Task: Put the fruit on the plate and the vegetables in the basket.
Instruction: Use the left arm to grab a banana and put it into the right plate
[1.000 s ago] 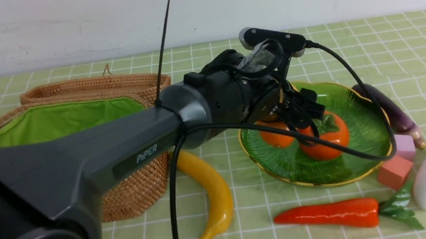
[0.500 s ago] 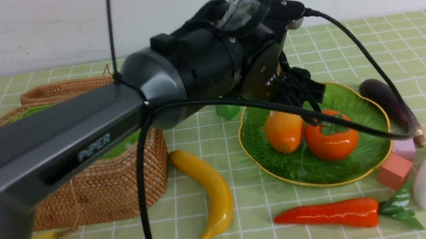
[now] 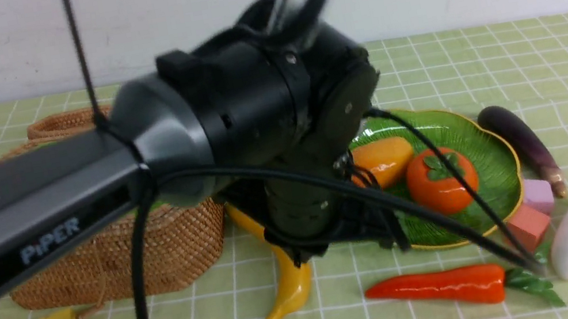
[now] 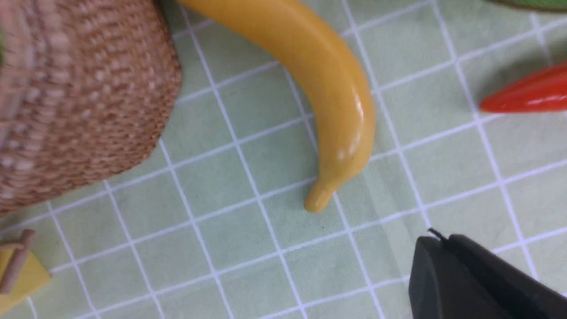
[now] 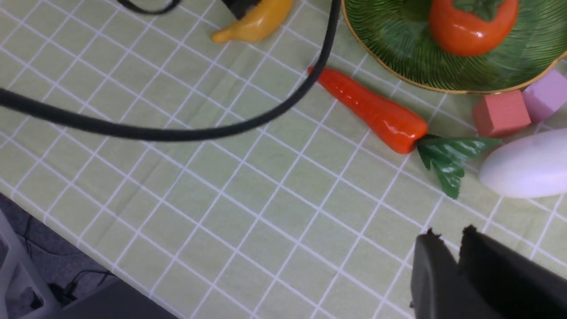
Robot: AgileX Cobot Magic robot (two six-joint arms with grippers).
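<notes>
Checked tablecloth (image 3: pixel 534 51) below, my left gripper (image 4: pixel 438 241) hovers near the banana (image 4: pixel 328 84), pressed together and empty. Next: open, grasp it, carry it to the plate (image 3: pixel 486 147).

Only one bit of readable text here. The left arm (image 3: pixel 32 192) has a brand name, "PiPER" (image 3: pixel 50 240), printed on the side of its long grey forearm link. It's pale lettering on a darker strip set into the casing: big P, little i, then PER in caps. It runs along the link, tilting up a bit toward the wrist, and it's slightly soft but easy enough to read in the front view.
</notes>
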